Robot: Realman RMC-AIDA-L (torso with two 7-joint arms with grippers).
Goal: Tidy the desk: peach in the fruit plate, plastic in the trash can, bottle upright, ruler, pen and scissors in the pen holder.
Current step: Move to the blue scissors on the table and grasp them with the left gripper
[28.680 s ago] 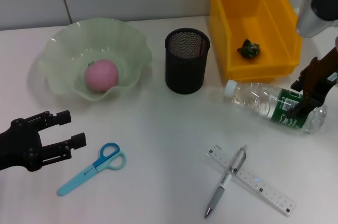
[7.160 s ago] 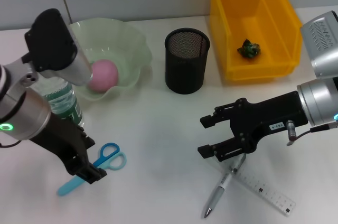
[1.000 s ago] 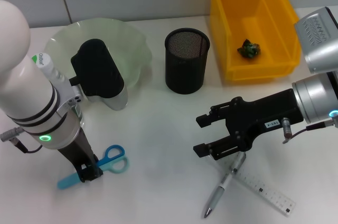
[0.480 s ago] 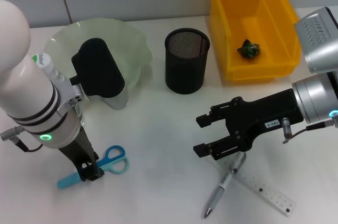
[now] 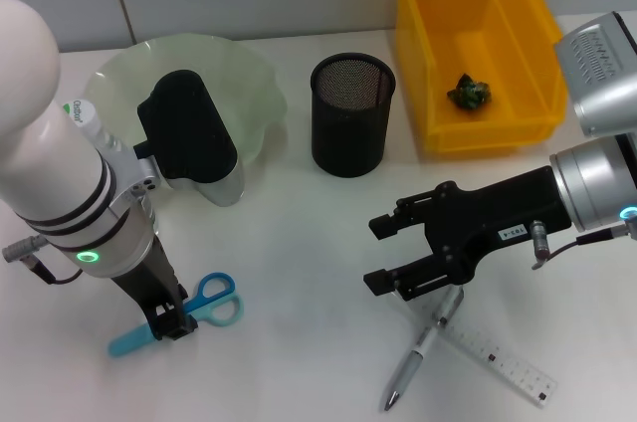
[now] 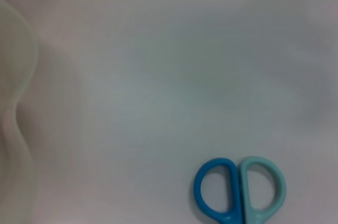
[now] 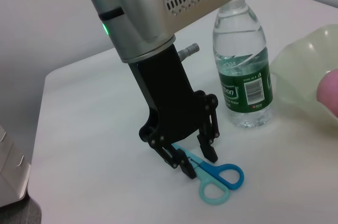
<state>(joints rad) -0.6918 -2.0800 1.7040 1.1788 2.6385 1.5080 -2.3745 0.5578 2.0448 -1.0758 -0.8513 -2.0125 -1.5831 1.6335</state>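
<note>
Nearest, the pen (image 5: 422, 343) lies crossed over the ruler (image 5: 493, 351), well to the right of the scissors (image 5: 195, 306). The left pincer (image 5: 169, 324) is down on the worktop (image 5: 299, 243) with its fingers (image 7: 210, 140) either side of the scissors' shank, just short of the blue and teal loops; they are closed on it. The right pincer (image 5: 383, 255) hovers wide open just above the pen and ruler, holding nothing.

Behind the left arm stands the bottle (image 7: 242, 71), upright beside the plate (image 5: 254, 79). Its green label carries white print and a barcode too small to read, and its cap, just visible by the arm, bears writing I cannot make out. The peach (image 7: 329, 91) rests in the plate.

Further back, right of the scissors, are the mesh holder (image 5: 352, 113) and the yellow bin (image 5: 478, 44) with the crumpled plastic (image 5: 469, 93) inside.

Over the last second the left arm has barely shifted; the right pincer is unchanged.
</note>
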